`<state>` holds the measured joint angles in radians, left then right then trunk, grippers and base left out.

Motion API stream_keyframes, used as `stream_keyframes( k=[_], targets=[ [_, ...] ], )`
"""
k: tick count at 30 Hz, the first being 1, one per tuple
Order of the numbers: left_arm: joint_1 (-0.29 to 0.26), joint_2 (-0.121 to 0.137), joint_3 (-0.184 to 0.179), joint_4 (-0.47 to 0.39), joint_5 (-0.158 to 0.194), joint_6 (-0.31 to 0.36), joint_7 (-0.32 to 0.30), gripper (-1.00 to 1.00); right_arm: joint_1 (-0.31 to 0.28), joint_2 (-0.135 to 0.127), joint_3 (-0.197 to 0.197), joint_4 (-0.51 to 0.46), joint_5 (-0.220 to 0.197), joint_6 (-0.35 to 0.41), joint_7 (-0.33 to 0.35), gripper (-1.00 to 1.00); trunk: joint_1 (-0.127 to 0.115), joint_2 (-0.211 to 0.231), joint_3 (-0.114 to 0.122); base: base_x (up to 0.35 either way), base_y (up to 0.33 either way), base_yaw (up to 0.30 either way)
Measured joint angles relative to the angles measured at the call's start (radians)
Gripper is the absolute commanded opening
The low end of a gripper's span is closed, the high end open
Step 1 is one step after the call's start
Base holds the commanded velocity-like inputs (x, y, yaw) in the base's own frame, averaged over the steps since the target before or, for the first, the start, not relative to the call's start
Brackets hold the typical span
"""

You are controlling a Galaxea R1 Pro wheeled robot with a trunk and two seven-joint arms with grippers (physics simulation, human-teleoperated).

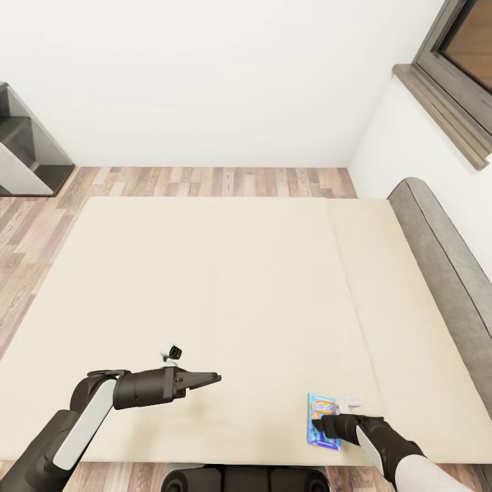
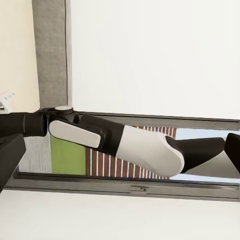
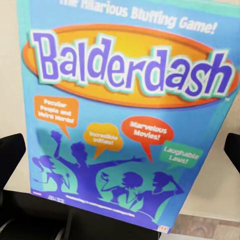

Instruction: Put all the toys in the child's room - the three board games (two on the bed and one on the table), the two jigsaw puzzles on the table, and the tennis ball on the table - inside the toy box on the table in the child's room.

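right tool (image 1: 326, 429) over blue game box (image 3: 125, 110) (bed edge)

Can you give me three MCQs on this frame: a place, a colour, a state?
1. Where does the board game lie?
A. on the floor
B. on the bed near its front edge
C. on the headboard

2. What is the main colour of the game's cover?
A. blue
B. red
C. black

3. How does the right gripper stand to the game?
A. far off, above the floor
B. lifting it high in the air
C. down at the game's near end, fingers spread either side

Answers:
1 B, it lies flat on the beige mattress.
2 A, the right wrist view shows a blue Balderdash cover.
3 C, dark fingertips flank the box, not closed on it.
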<state>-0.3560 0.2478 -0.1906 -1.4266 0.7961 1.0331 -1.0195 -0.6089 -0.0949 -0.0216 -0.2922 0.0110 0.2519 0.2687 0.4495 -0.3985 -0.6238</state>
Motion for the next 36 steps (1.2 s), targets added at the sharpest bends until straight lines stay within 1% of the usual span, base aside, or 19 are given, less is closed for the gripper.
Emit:
stream_keyframes(
  k=[27,36],
  targets=[
    [0.0,-0.001,-0.002,0.0,0.0,0.0,0.001,1.0,0.0,0.004,0.0,0.0,0.0,-0.006,0.002,1.0,0.0,0.0,0.0,0.0,0.0,0.0],
    [0.001,-0.002,-0.002,0.0,0.0,0.0,0.001,1.0,0.0,0.004,-0.001,0.0,0.0,-0.007,0.002,1.0,0.0,0.0,0.0,0.0,0.082,0.0]
  ],
)
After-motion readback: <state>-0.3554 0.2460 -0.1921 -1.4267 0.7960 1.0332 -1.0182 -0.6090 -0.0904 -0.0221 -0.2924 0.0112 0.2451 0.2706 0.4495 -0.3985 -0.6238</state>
